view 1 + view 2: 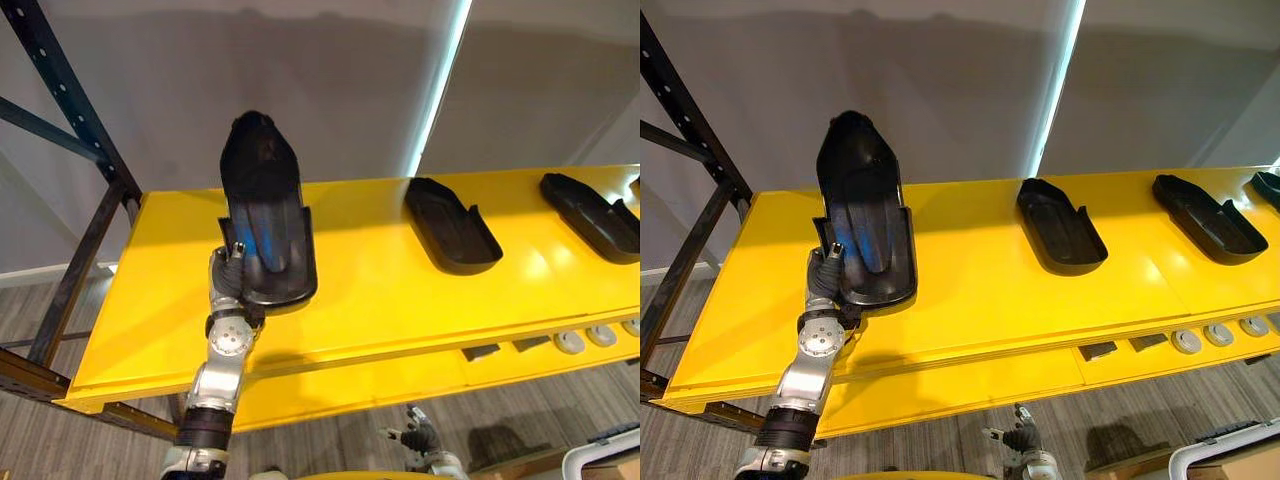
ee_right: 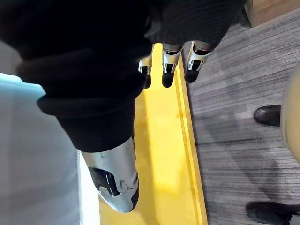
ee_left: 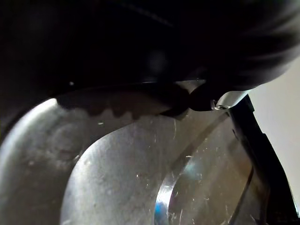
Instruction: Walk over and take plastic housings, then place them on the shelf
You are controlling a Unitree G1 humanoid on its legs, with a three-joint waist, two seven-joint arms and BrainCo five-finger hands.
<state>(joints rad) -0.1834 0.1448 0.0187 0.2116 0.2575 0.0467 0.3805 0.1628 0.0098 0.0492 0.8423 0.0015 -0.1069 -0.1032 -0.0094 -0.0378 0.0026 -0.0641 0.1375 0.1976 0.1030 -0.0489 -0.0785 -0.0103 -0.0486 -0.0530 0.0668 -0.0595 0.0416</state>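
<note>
A long yellow shelf [image 1: 380, 300] runs along a pale grey wall [image 1: 330, 80], carried at its left end by a dark steel rack frame [image 1: 75, 110]. A bright vertical strip of light [image 1: 445, 85] splits the wall behind the shelf's middle. Grey wood-look floor [image 1: 330, 440] shows below the front edge.

Over the shelf's left part, the robot's left hand [image 1: 230, 275] reaches up from below the front edge. It grips the near rim of a black plastic housing [image 1: 262, 200], with the thumb pressed inside the open shell. This held housing is tilted steeply, its narrow far end raised against the wall and its broad near end low over the yellow surface. Whether that end touches the shelf cannot be told.

Three more housings lie flat along the back half of the shelf, hollow side up. The second housing [image 1: 452, 225] is past the middle and the third housing [image 1: 592, 215] is well apart to its right. A fourth housing [image 1: 1268, 188] sits at the right end.

On a lower yellow tier [image 1: 350, 385], towards its right end, sit two small dark blocks [image 1: 1098, 351]. A row of round pale discs [image 1: 1186, 341] lies just beside them.

The right hand [image 1: 420, 437] hangs low in front of the lower tier, fingers [image 2: 166, 65] loose and holding nothing.
</note>
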